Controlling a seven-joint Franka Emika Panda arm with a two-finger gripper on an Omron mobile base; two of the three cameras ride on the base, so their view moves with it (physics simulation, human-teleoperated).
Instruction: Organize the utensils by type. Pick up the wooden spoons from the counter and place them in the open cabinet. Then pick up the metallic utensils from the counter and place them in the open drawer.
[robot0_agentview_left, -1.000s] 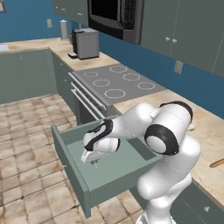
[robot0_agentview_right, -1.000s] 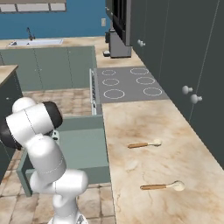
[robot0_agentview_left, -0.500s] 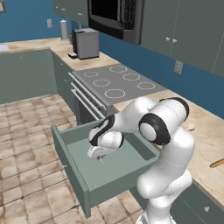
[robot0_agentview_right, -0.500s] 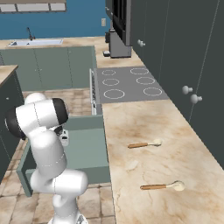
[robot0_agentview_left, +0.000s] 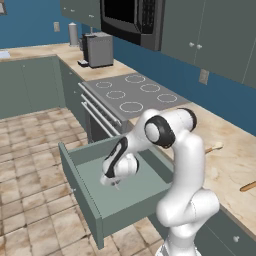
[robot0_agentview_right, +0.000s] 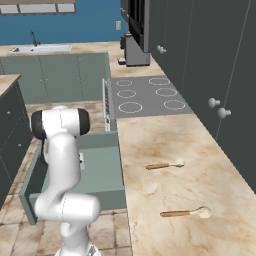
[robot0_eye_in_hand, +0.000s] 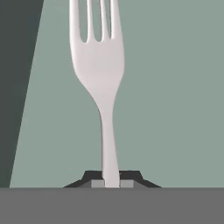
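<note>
Claw (robot0_eye_in_hand: 112, 183) clamped on the handle of a pale white fork (robot0_eye_in_hand: 99, 65), seen along the fingers in the hand view. The fork's long axis runs straight out from the claw toward 12 o'clock, tines farthest from the fingers, with the flat grey-green floor of the open drawer (robot0_agentview_left: 107, 187) as its backdrop. In the left base view the claw (robot0_agentview_left: 116, 183) hangs low inside the drawer, the fork's tip apparently just above the floor; contact cannot be judged. Two wooden spoons lie on the counter (robot0_agentview_right: 165, 145) in the right base view, one (robot0_agentview_right: 166, 164) at about 3 o'clock from the drawer, the other (robot0_agentview_right: 185, 213) nearer the camera at about 4 o'clock, well apart from each other and from the arm. Judgement: the fork is already over its goal, so the coming move is a release; both spoons are not yet put away.
</note>
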